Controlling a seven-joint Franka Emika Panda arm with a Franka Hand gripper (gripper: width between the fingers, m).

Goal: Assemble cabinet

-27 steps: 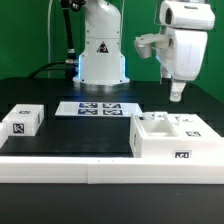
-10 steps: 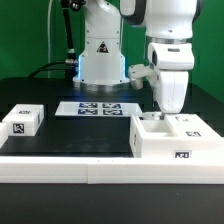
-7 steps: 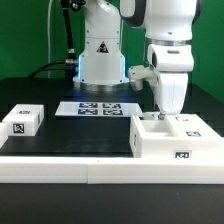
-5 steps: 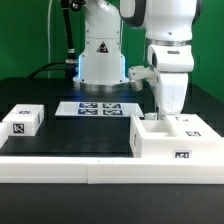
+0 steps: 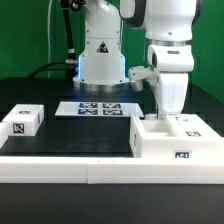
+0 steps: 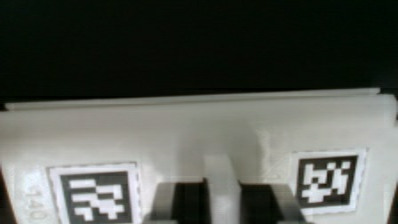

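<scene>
The cabinet [image 5: 176,138], a white boxy body with open compartments and small black-and-white tags, stands at the front of the exterior view's right. My gripper [image 5: 165,116] reaches straight down into its top, the fingertips hidden among the inner walls. In the wrist view the white cabinet panel [image 6: 196,130] fills the lower half of the frame with two tags on it. My gripper [image 6: 224,205] shows two dark fingers [image 6: 180,203] close together with a thin white wall pinched between them.
A small white tagged box [image 5: 22,121] sits at the front of the exterior view's left. The marker board [image 5: 100,108] lies in the middle before the white robot base [image 5: 100,55]. A white ledge [image 5: 80,170] runs along the front.
The arm came from high on the exterior view's right down onto the cabinet. Over the last second it has barely moved.
</scene>
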